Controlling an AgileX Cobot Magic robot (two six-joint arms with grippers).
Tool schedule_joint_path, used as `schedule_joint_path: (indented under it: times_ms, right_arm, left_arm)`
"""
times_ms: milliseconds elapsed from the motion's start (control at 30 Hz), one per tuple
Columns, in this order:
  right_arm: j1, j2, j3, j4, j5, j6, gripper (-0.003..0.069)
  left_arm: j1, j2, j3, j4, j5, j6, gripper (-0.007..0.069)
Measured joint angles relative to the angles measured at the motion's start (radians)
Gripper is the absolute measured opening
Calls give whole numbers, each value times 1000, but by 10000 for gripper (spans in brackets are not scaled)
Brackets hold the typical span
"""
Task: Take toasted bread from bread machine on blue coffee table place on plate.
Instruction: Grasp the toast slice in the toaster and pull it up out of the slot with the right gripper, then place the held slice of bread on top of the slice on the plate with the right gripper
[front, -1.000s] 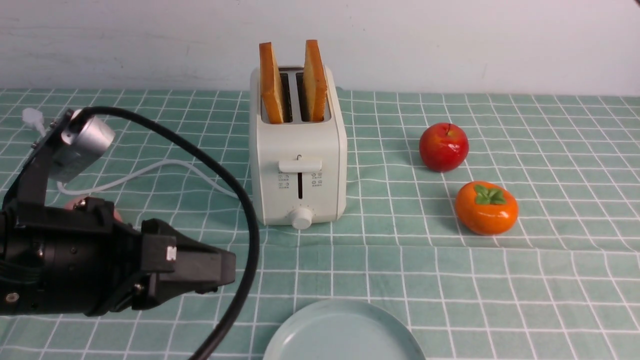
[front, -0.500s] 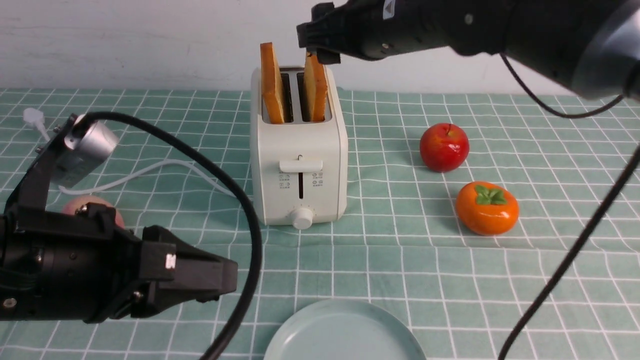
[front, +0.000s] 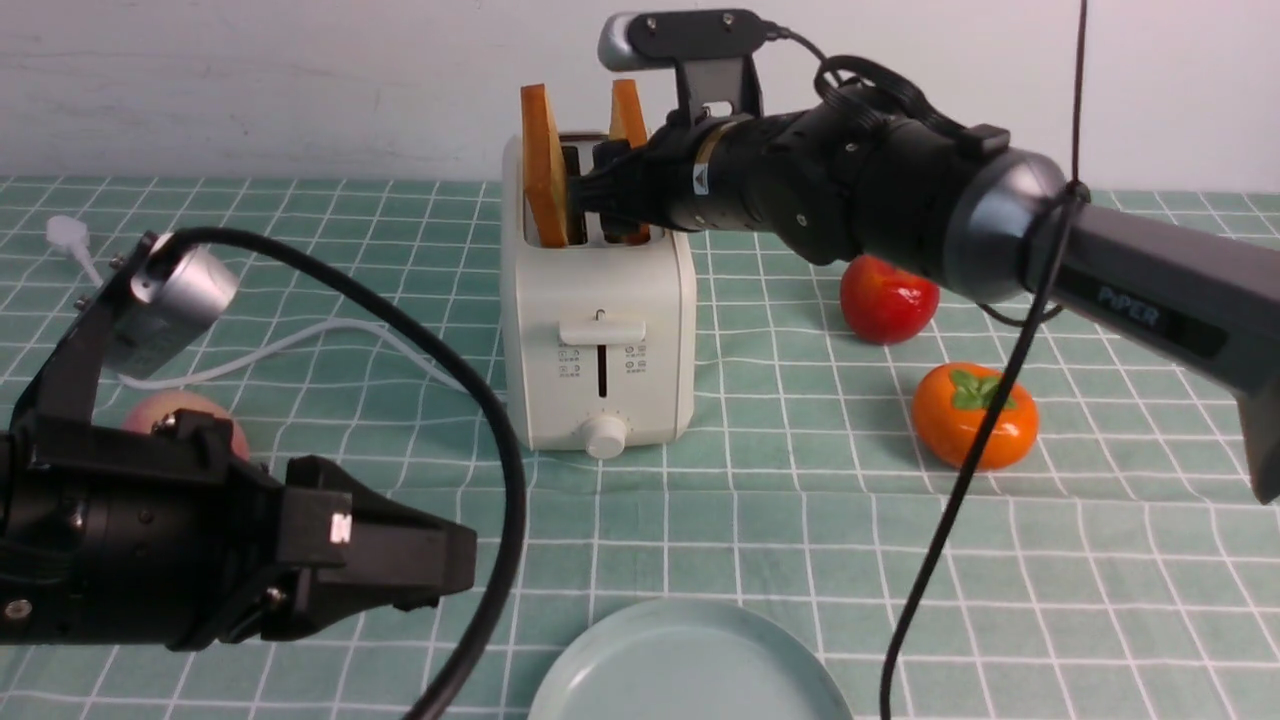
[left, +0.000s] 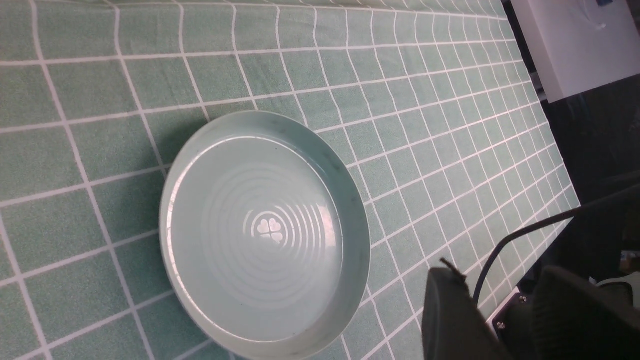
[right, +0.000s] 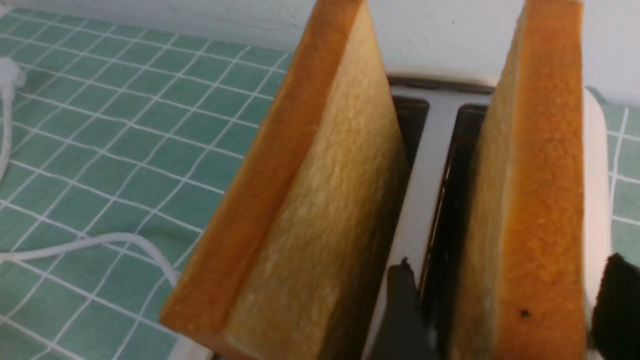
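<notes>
The cream-white bread machine (front: 597, 330) stands at the middle of the blue coffee table (front: 800, 520). Two slices of toasted bread stand upright in its slots: the left slice (front: 545, 165) and the right slice (front: 627, 108). My right gripper (front: 612, 195) is open and straddles the right slice (right: 535, 200). One of its fingers (right: 400, 310) is between the slots and the other is outside, with gaps on both sides. The left slice (right: 310, 200) is free. My left gripper (front: 440, 560) is open and empty, well above the table at the front left beside the mint-green plate (front: 690, 665), whose rim also shows in the left wrist view (left: 350, 200).
A red apple (front: 885, 300) and an orange persimmon (front: 972, 415) lie right of the bread machine, under my right arm. A peach (front: 185, 415) sits behind my left arm. The white power cord (front: 300, 340) runs left to its plug (front: 68, 235).
My right arm came into view from the upper right and dropped until its jaws straddle the right slice. My left arm has barely moved.
</notes>
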Motion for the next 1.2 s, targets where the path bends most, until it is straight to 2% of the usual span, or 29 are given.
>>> schedule_joint_path:
  times_ms: [100, 167, 267, 367, 467, 567, 733, 767, 800, 833, 867, 933, 967, 1000, 1067, 1133, 1200]
  right_arm:
    - [0, -16, 0, -2, 11, 0, 271]
    - [0, -56, 2, -5, 23, 2, 108]
    - [-4, -121, 4, -34, 20, 3, 104]
    - [-34, -265, 5, -117, -12, 3, 113]
    - [-61, -407, 4, -193, 26, 3, 113]
    - [-66, -503, -1, -218, 161, 3, 113]
    - [-67, -630, 39, -179, 643, -4, 113]
    - [-69, -636, 74, -145, 745, -17, 113]
    - [-70, -637, 135, -60, 859, -57, 113]
    - [-70, -636, 146, -46, 872, -65, 113]
    - [-70, -633, 230, 50, 926, -129, 113]
    - [-66, -625, 363, 247, 932, -235, 113]
    - [-66, -624, 363, 272, 929, -247, 113]
    - [-59, -616, 483, 467, 869, -344, 113]
    - [-52, -615, 606, 673, 753, -482, 113]
    - [-48, -615, 707, 824, 627, -593, 113]
    - [-48, -614, 796, 938, 511, -650, 113]
  left_arm:
    - [0, 0, 0, 0, 0, 0, 237]
    - [0, 0, 0, 0, 1, 0, 237]
    - [0, 0, 0, -1, 1, 0, 237]
    - [0, 0, 0, -8, 1, 0, 237]
    - [0, 0, 0, -15, 1, 0, 237]
    - [0, 0, 0, -19, 1, 0, 237]
    - [0, 0, 0, -18, 1, 0, 237]
    - [0, 0, 0, -18, 1, 0, 237]
    - [0, 0, 0, -18, 2, 0, 237]
    - [0, 0, 0, -18, 3, 0, 237]
    - [0, 0, 0, -20, 3, 0, 237]
    - [0, 0, 0, -23, 4, 0, 237]
    - [0, 0, 0, -23, 4, 0, 237]
    - [0, 0, 0, -30, 3, 0, 237]
    - [0, 0, 0, -39, 3, 0, 237]
    - [0, 0, 0, -48, 2, 0, 237]
    - [0, 0, 0, -57, 1, 0, 237]
